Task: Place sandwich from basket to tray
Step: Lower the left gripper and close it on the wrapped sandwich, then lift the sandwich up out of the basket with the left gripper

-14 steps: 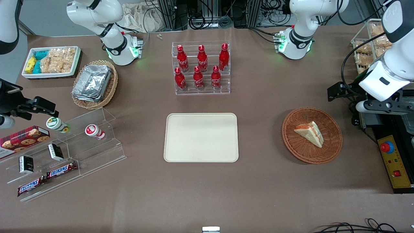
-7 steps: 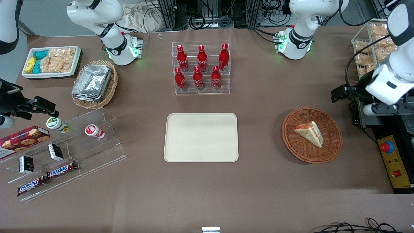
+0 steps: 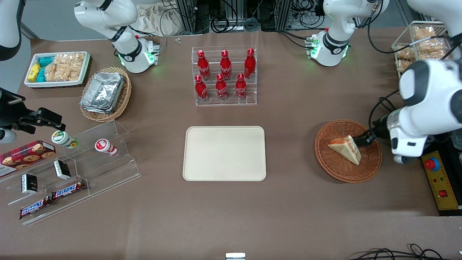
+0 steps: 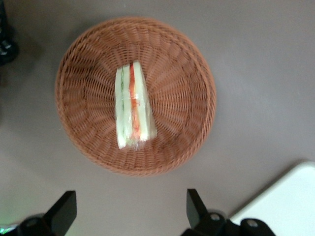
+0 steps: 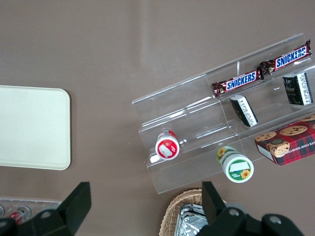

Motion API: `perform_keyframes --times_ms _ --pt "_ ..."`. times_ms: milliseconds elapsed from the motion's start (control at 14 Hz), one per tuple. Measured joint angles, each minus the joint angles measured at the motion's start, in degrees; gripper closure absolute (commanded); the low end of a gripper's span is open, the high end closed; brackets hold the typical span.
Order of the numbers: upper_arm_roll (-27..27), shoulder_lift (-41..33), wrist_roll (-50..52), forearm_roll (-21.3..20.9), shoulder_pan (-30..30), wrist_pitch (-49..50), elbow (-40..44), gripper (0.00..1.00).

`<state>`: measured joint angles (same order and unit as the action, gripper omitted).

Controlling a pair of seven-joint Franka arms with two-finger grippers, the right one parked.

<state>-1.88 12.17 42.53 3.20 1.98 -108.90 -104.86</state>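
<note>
Item under handling: the sandwich [image 3: 345, 148], a triangular wedge lying in the basket [image 3: 334, 166], roughly at its centre and clear of the woven rim on all sides. In the left wrist view the sandwich [image 4: 132, 106] shows its layered edge upward: white bread on both flanks with an orange-red and green filling line between, under what looks like clear wrap.

Handling judgement: light and soft. The bread will crush under a firm squeeze, and the wrap may be slippery. The best hold is likely across the two broad bread faces, near the thick middle of the wedge and not at the thin pointed end, with modest closing force.

Gripper [image 4: 129, 214]: over the basket on the working arm's side, above the sandwich and not touching it. Its fingers stand wide apart and hold nothing. The spread appears ample for the wedge's thickness.

Edges: the basket is shallow, so the rim should demand only a small lift. The coarse weave could snag a fingertip that descends too low.

Open room: the tray [image 3: 224, 153] lies on the tabletop [image 3: 288, 202], well apart from the basket toward the parked arm's end, and carries nothing. The strip of tabletop between basket and tray is bare. A rack of red bottles [image 3: 224, 76] stands farther from the front camera than the tray, off the direct path.
</note>
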Motion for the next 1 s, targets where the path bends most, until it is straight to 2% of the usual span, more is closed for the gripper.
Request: perform_keyframes --times_ms 214,571,643,786,857,1000 --pt "0.97 0.21 7.92 -0.26 -0.06 -13.53 -10.92 0.00" --pt "3.14 2.11 11.47 -0.46 -0.07 -26.94 -18.66 0.01" --pt "3.07 3.21 11.82 -0.46 0.15 -27.92 -18.95 0.11" --pt "2.91 5.60 13.19 -0.46 0.93 -30.08 -19.02 0.79" --pt "2.84 6.62 15.15 -0.46 1.36 -31.29 -19.02 1.00" --pt "2.80 7.97 17.46 -0.46 2.05 -32.44 -18.89 1.00"
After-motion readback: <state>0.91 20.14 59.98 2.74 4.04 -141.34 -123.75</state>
